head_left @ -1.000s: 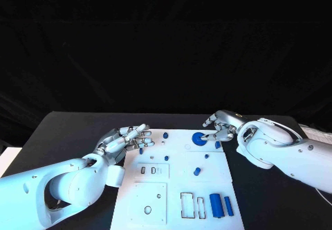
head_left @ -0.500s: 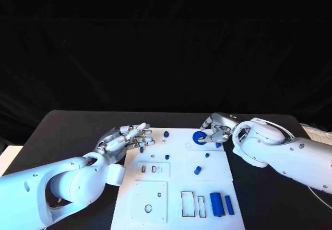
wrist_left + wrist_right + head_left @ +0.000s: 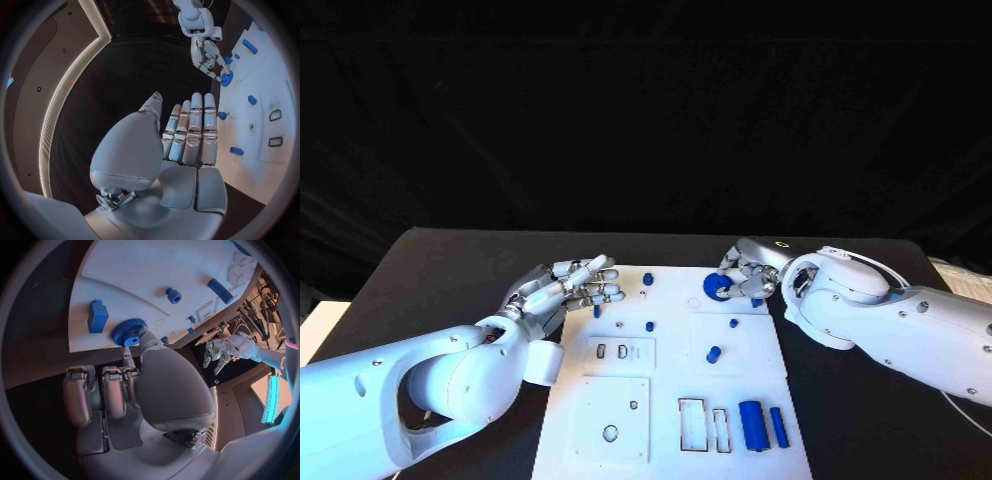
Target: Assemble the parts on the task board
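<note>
Right hand (image 3: 749, 272) pinches a blue gear (image 3: 715, 289) between thumb and a fingertip at the far right part of the board, its other fingers curled in beside it; the gear sits at or just above the board's surface, and whether it touches cannot be told. Left hand (image 3: 570, 285) hovers by the board's far left corner with fingers straight, held together and nothing in them.

Black cloth hangs behind the black table (image 3: 430, 270), which carries the white board (image 3: 747, 345) in its middle. The board is a long flat plate with raised square panels and small rectangular slots.

Near the board's near right corner two long blue bars (image 3: 759, 425) lie side by side. A blue block (image 3: 97, 316) lies just beside the gear. The gear is a toothed disc with a hole through its centre. Small blue pegs (image 3: 713, 353) are scattered over the middle of the board.
</note>
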